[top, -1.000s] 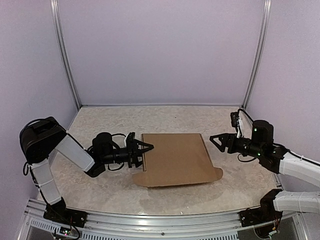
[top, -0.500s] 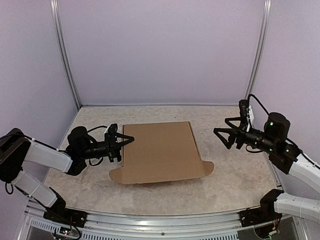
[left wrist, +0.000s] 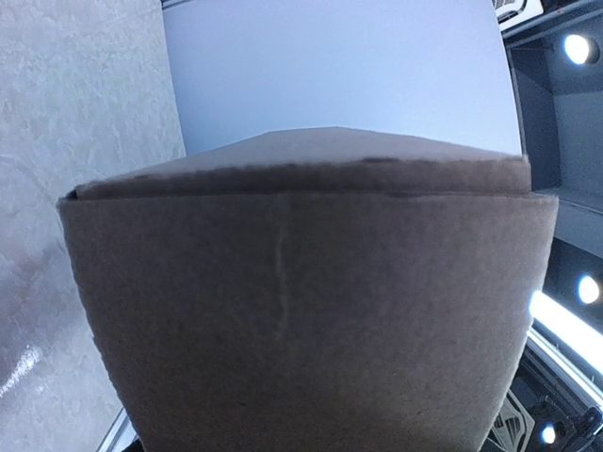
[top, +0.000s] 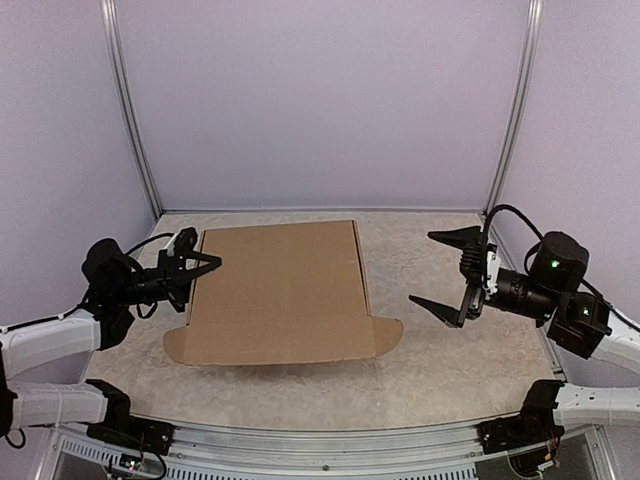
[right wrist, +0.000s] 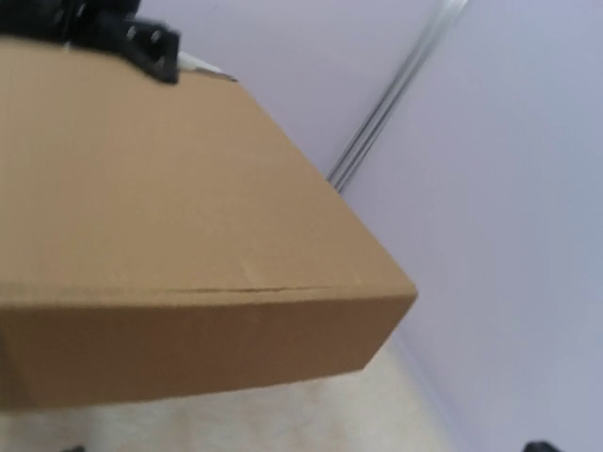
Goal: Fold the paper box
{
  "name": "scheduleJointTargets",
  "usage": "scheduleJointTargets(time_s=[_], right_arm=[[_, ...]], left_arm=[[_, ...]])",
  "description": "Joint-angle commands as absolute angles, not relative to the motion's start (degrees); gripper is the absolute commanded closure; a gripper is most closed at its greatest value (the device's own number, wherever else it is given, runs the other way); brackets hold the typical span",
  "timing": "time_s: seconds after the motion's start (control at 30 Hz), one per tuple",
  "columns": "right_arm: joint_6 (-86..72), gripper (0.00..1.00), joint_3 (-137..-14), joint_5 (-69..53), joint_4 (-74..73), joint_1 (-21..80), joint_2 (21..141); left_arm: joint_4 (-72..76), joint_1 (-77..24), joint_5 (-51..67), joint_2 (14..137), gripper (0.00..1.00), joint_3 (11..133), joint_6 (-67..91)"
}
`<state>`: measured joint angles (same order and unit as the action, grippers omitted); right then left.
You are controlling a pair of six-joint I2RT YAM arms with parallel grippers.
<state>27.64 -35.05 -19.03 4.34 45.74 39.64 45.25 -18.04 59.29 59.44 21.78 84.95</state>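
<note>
Cardboard fills the left wrist view: the paper box (left wrist: 301, 320) hides that camera's own fingers. The overhead view shows the left gripper (top: 195, 272) clamped on the box's left edge, at mid-left of the frame, with the box stretching over the middle of the table (top: 450, 370). The right gripper (top: 445, 272), at mid-right, gapes wide, holding nothing, apart from the box's right edge; its camera shows the box's top and one side wall.

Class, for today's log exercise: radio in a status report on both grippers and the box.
Left gripper jaws clamped on the paper box left edge. Right gripper jaws wide open, clear of box. Nothing between them.
</note>
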Motion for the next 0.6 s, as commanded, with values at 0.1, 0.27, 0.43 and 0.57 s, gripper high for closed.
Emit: scheduleJointTargets(time_s=[0.1,0.27,0.43,0.57], right_arm=[[62.7,0.0,-31.82,8.81,11.63,62.27,43.99],[80.7,0.0,-27.6,21.55,22.8,71.9,48.74],[87.57,0.0,-25.04,28.19,29.98,80.82,51.71],[89.12,0.0,-24.57,31.85,33.18,86.34,53.63]], left_arm=[[32.61,-16.85,67.21,52.14,1.0,24.67,83.5],[20.58,-16.61,69.11,49.16,1.0,27.14,76.03],[11.9,-16.62,70.13,47.74,1.0,27.98,69.51],[8.64,-16.61,70.38,47.48,1.0,27.33,67.23]])
